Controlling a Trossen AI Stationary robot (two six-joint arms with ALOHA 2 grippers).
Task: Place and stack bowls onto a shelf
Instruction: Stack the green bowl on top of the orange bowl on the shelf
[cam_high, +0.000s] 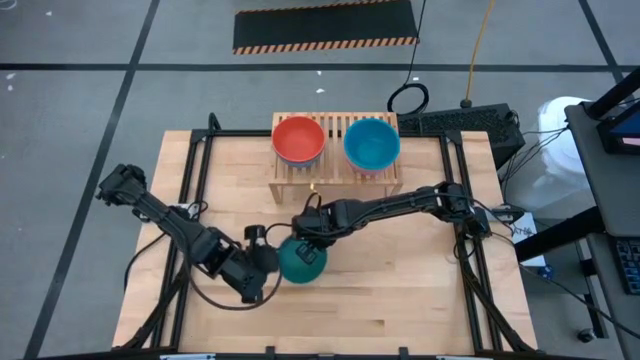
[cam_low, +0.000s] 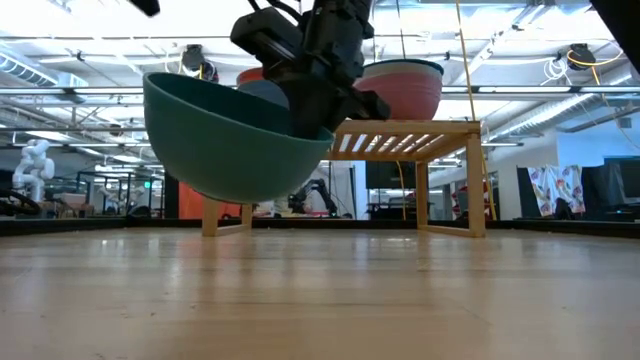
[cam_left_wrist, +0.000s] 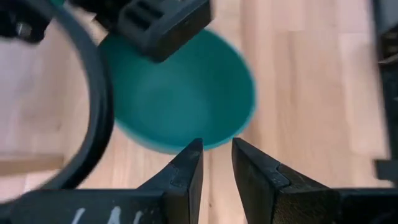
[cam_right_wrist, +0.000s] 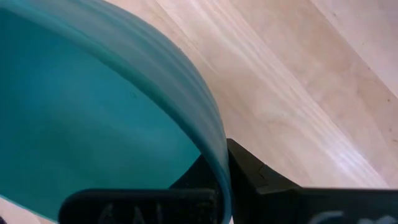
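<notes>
A teal green bowl (cam_high: 301, 260) hangs tilted above the tabletop near the middle front, also seen in the low view (cam_low: 230, 140). My right gripper (cam_high: 306, 238) reaches in from the right and is shut on its rim. My left gripper (cam_high: 268, 280) stands open just left of the bowl; its fingertips (cam_left_wrist: 216, 152) are close to the near rim, with bare wood showing in the gap between them. At the far edge, the shelf (cam_high: 335, 172) carries a red bowl (cam_high: 298, 138) and a blue bowl (cam_high: 372, 143) on its slats. My right gripper pinches the teal bowl's rim (cam_right_wrist: 214, 140), one finger (cam_right_wrist: 193, 177) inside the bowl and one finger (cam_right_wrist: 252, 171) outside its wall. The fingers come from above, slanting down. The bowl hangs clear of the table, tilted, its opening turned partly upward.
Black frame rails (cam_high: 190, 190) run along both sides of the table, and cables (cam_high: 200, 290) trail by the left arm. Bare wood (cam_high: 400, 290) lies open at the front right. In the low view the shelf's legs (cam_low: 475, 195) stand behind the bowl.
</notes>
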